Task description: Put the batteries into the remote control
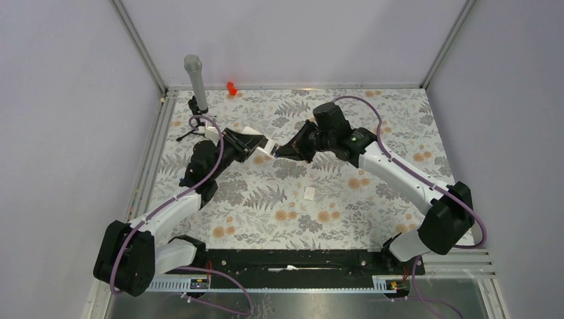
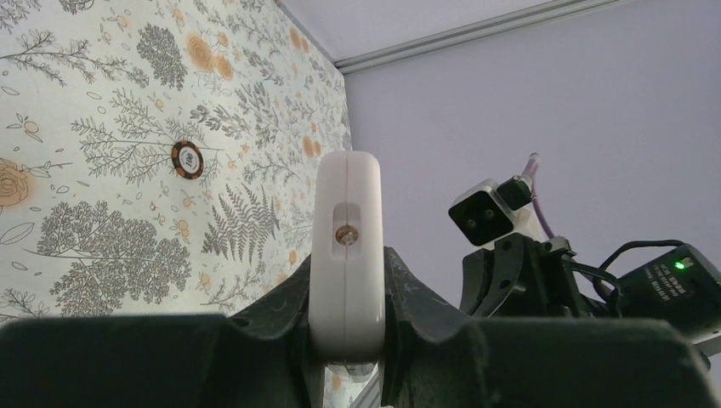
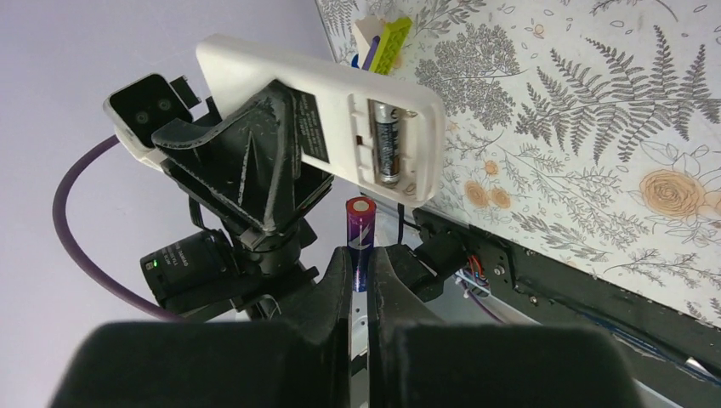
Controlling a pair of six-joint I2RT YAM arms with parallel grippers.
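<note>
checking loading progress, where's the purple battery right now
In the right wrist view, the purple battery sits pinched in the right hand, just below the open compartment of the remote control, which the left hand holds with the dark battery inside.

Both arms have white plastic shells [image 1: 399, 174] and big black joints [image 1: 444, 219]. A purple cable [image 3: 59, 212] runs along each. Behind the scratched black fingers [image 3: 255, 153] sits a white camera box [image 3: 140, 106].
</note>
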